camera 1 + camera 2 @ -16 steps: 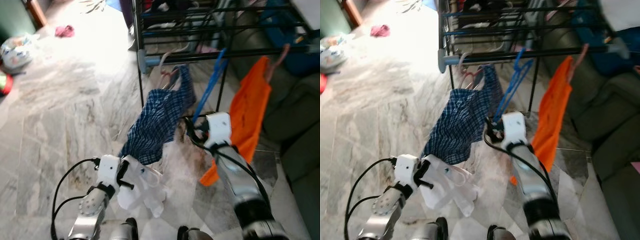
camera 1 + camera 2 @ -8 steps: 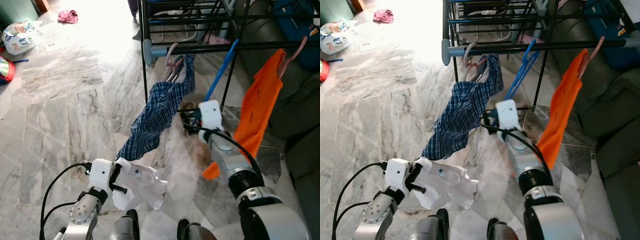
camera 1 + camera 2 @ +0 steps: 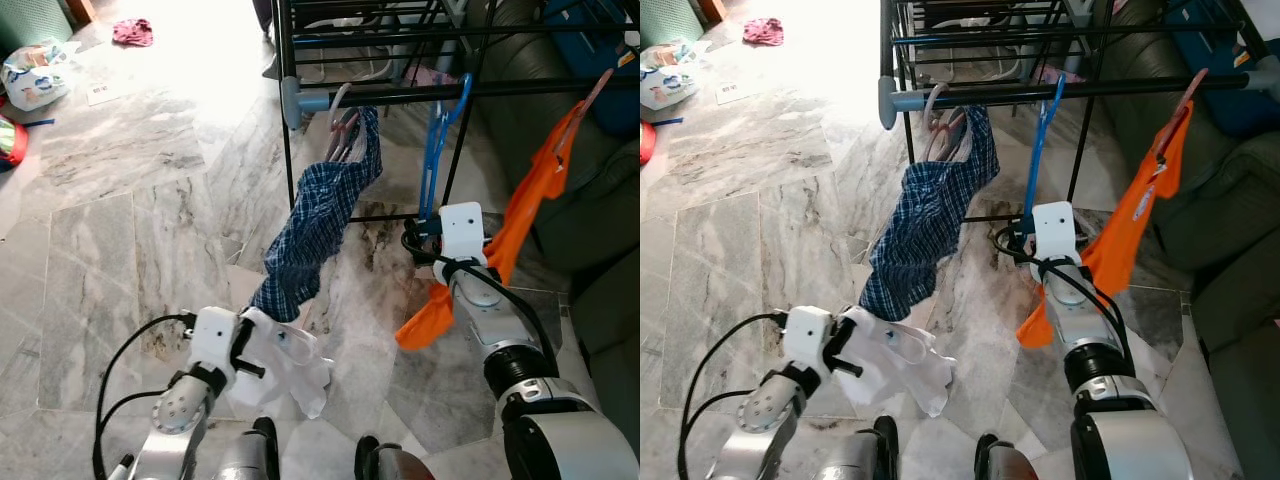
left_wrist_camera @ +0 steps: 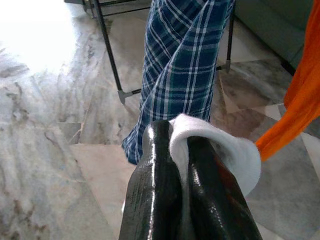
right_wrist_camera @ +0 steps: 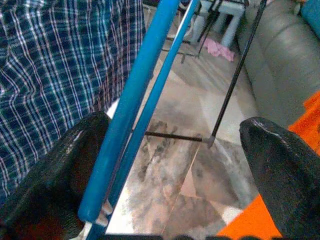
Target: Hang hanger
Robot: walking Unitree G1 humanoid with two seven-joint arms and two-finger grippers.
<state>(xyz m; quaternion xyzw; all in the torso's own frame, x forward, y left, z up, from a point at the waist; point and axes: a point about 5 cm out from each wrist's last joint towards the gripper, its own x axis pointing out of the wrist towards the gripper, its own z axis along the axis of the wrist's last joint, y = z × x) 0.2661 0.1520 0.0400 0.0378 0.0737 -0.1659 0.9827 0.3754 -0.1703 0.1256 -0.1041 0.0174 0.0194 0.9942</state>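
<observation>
A blue hanger [image 3: 432, 150] hangs almost straight down from the black rack bar [image 3: 400, 97], its hook over the bar. My right gripper [image 3: 418, 240] is at the hanger's lower end. In the right wrist view its fingers [image 5: 55, 180] stand wide open, and the blue hanger [image 5: 135, 105] lies against one of them. Low at the front, my left gripper [image 3: 250, 345] is shut on a white cloth [image 3: 292, 365], which shows bunched between the fingers [image 4: 155, 190]. A blue plaid shirt [image 3: 322, 210] hangs from the bar just left of the hanger.
An orange garment [image 3: 525, 210] on a pink hanger hangs right of my right arm. A grey-green sofa [image 3: 600, 250] stands close on the right. The rack's black leg [image 3: 290, 170] stands on the marble floor. A plastic bag [image 3: 35, 75] and a pink cloth [image 3: 133, 32] lie far left.
The blue hanger has swung from slanted to nearly vertical under the bar. My right gripper has shifted right and the orange garment has swung with it. The left gripper still holds the white cloth.
</observation>
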